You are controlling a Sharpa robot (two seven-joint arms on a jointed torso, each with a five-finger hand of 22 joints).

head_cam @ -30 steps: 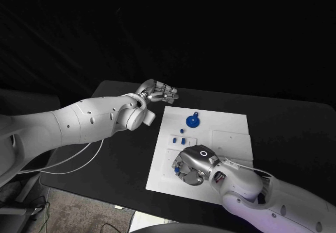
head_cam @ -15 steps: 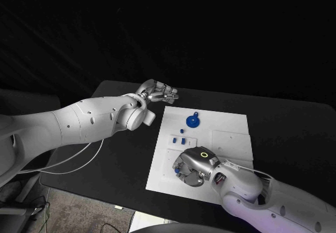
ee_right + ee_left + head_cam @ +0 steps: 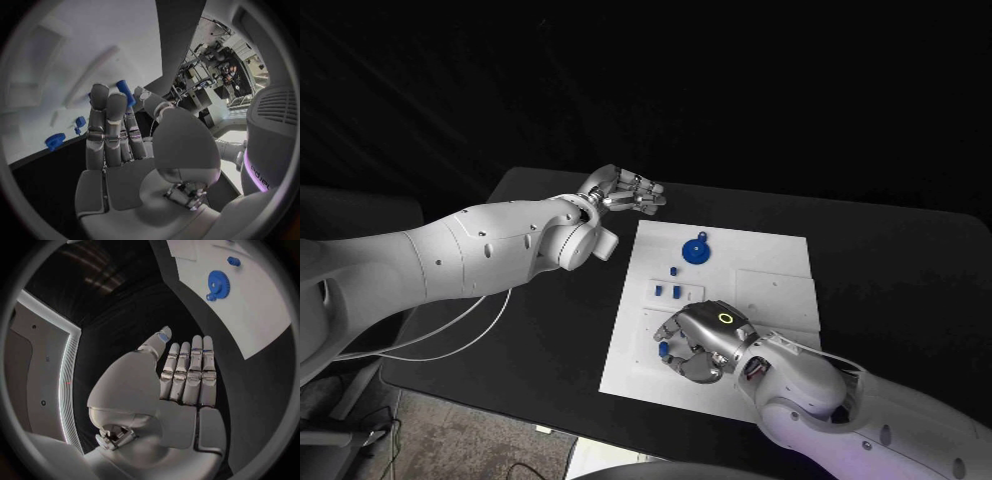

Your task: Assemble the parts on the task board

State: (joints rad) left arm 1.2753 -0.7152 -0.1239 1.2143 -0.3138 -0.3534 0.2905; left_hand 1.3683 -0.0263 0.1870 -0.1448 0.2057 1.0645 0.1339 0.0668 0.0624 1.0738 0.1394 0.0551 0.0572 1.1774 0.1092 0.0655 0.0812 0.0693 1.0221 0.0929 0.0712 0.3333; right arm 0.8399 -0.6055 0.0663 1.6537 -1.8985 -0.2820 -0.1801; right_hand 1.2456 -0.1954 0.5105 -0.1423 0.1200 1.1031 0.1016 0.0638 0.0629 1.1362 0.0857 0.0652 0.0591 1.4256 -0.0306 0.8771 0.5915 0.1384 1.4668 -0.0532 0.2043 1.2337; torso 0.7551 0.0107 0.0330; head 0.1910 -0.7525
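Note:
The white task board (image 3: 762, 280) lies in the middle of the black table. A blue gear (image 3: 698, 248) sits on its far part, with three small blue parts (image 3: 669, 289) nearer the left edge. My right hand (image 3: 701, 345) hovers low over the board's near left corner. In the right wrist view a small blue part (image 3: 125, 92) sits between its opening thumb and fingertips (image 3: 107, 100). My left hand (image 3: 626, 190) is off the board, above the table's far left, fingers straight and holding nothing. The left wrist view shows that hand (image 3: 187, 375), the gear (image 3: 217, 284) and the board (image 3: 262, 315).
Black table (image 3: 906, 250) surrounds the board on all sides. The board's right half carries shallow white recesses (image 3: 776, 285). My left arm (image 3: 459, 260) stretches over the table's left side. The right wrist view also shows the gear (image 3: 53, 142) and a small blue part (image 3: 80, 121).
My right hand has shifted slightly over the board's near left corner, and more of the blue part shows at its fingertips. The left arm has not moved.

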